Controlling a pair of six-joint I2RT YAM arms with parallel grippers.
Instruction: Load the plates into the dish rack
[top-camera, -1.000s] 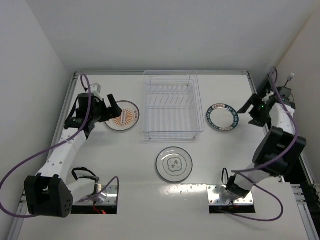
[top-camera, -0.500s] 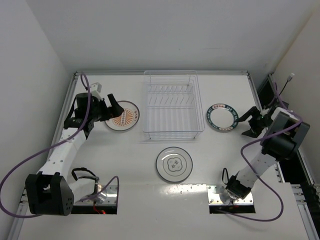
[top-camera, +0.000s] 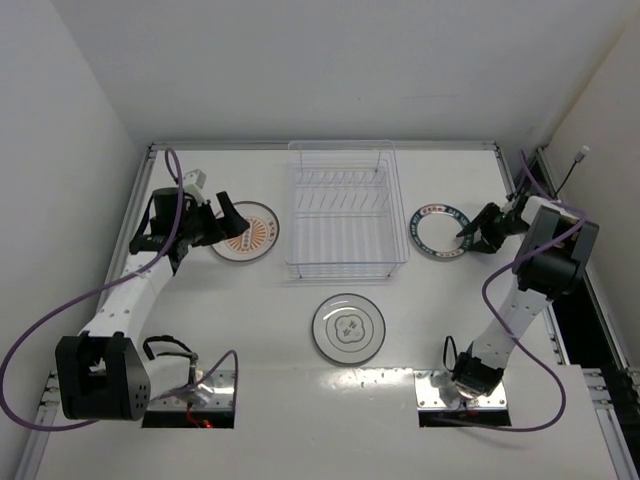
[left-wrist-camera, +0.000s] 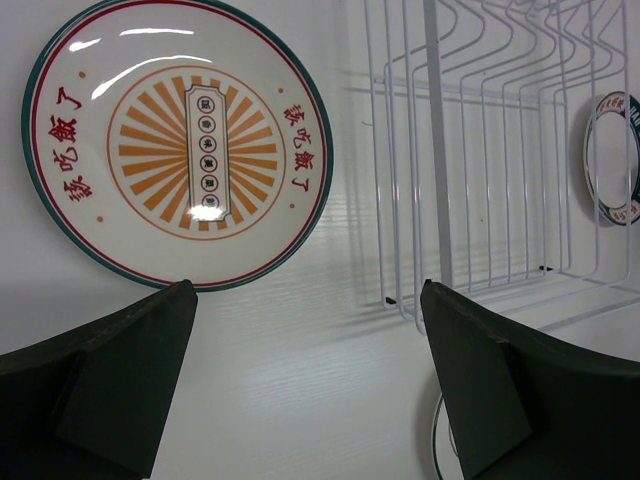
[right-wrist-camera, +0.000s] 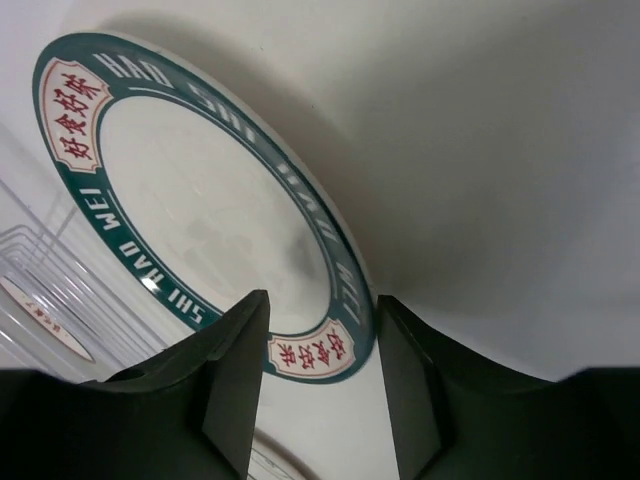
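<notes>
Teal-rimmed plate (top-camera: 441, 230) at right hand (right-wrist-camera: 320, 300), apart; left hand (left-wrist-camera: 307, 290) wide apart

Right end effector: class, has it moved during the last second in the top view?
Yes. The right end effector has swung left toward the teal-rimmed plate, which has shifted slightly left, and now reaches that plate's right rim.

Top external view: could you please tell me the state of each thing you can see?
dish rack: upright, no plates inside.
orange sunburst plate: flat on table, unloaded.
teal-rimmed plate: flat on table, unloaded.
grey-motif plate: flat on table, unloaded.
left gripper: open, by the orange sunburst plate.
right gripper: closing, at the teal-rimmed plate's rim.
</notes>
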